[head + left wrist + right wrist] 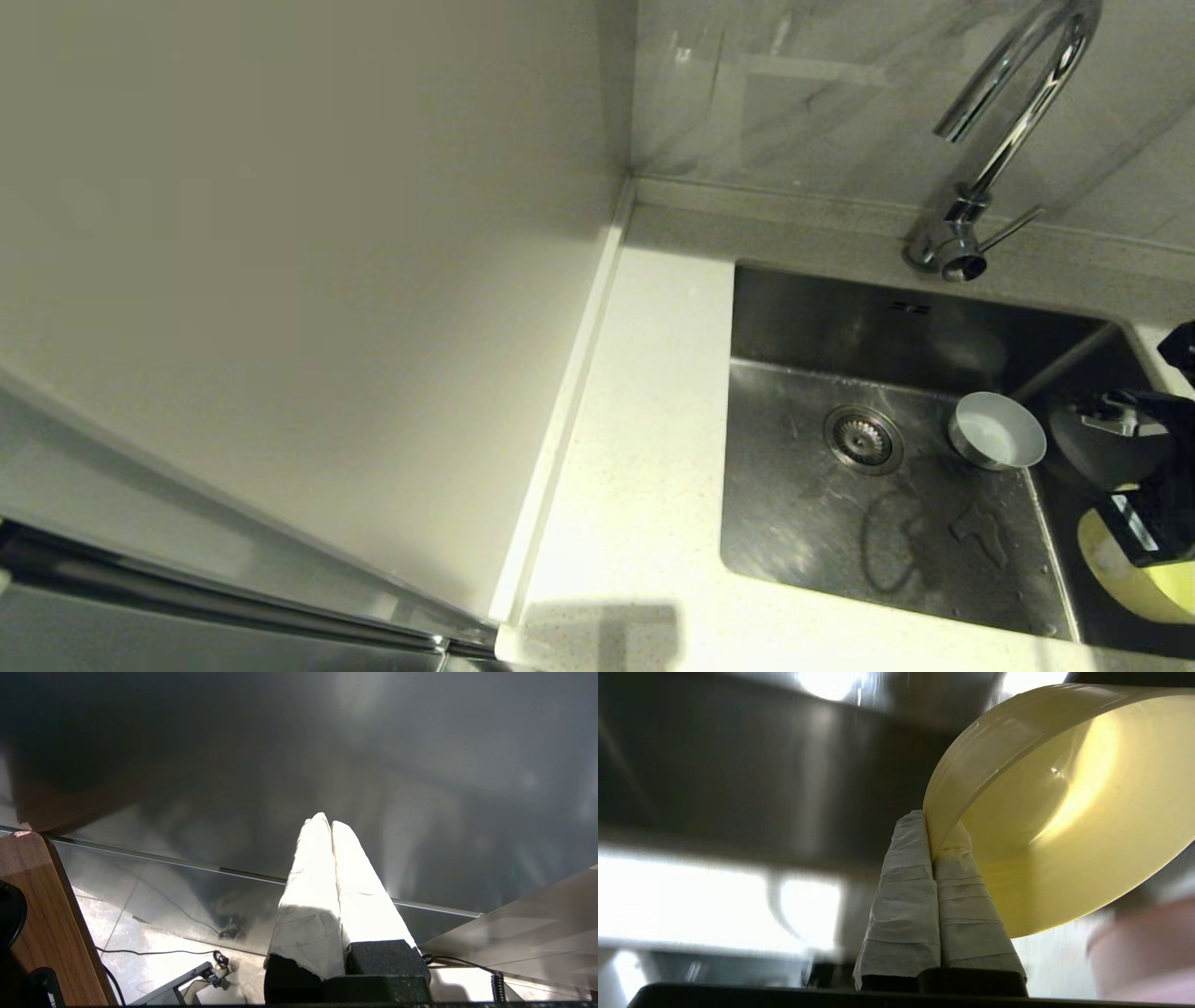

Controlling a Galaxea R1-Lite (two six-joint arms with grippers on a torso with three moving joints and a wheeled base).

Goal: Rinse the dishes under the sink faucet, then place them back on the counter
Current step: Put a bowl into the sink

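Your right hand (930, 833) is clamped on the rim of the yellow-green bowl (1064, 812), at the sink's (794, 523) right edge. White bowl (996, 431) sits in the basin beside the drain (863, 439). Left hand (331, 823) parked, fingers together.

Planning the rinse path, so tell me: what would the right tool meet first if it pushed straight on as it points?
Probably the sink's steel floor: the right tool, pinching the yellow-green bowl's rim, points at it, though depth is unclear.

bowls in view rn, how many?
3. White bowl sits in the sink, right of the drain. Yellow-green bowl is pinched by its rim in the right gripper. Pink one shows blurred beside it. No others seen; some may be hidden.
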